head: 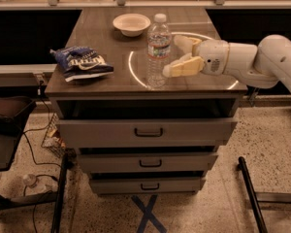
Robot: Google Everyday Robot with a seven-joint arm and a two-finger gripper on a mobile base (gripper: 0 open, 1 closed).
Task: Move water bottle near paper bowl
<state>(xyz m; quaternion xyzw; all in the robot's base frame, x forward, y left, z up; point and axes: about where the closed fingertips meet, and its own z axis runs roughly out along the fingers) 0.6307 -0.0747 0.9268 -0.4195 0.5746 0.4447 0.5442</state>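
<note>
The water bottle (pixel 158 51) stands upright near the front edge of the cabinet top (pixel 102 38), about midway across, clear and ribbed, with a white cap and a label band. The paper bowl (pixel 131 24) sits at the back of the top, behind and left of the bottle. My gripper (pixel 177 55) comes in from the right on a white arm. It is open, with one cream finger behind the bottle's right side and one in front, close beside the bottle. It holds nothing.
A dark blue snack bag (pixel 81 62) lies on the left part of the top. The top drawer (pixel 148 128) below is pulled out a little. A small bottle (pixel 30 180) and black cables lie on the floor at the left. A black frame leg (pixel 250 191) stands at the right.
</note>
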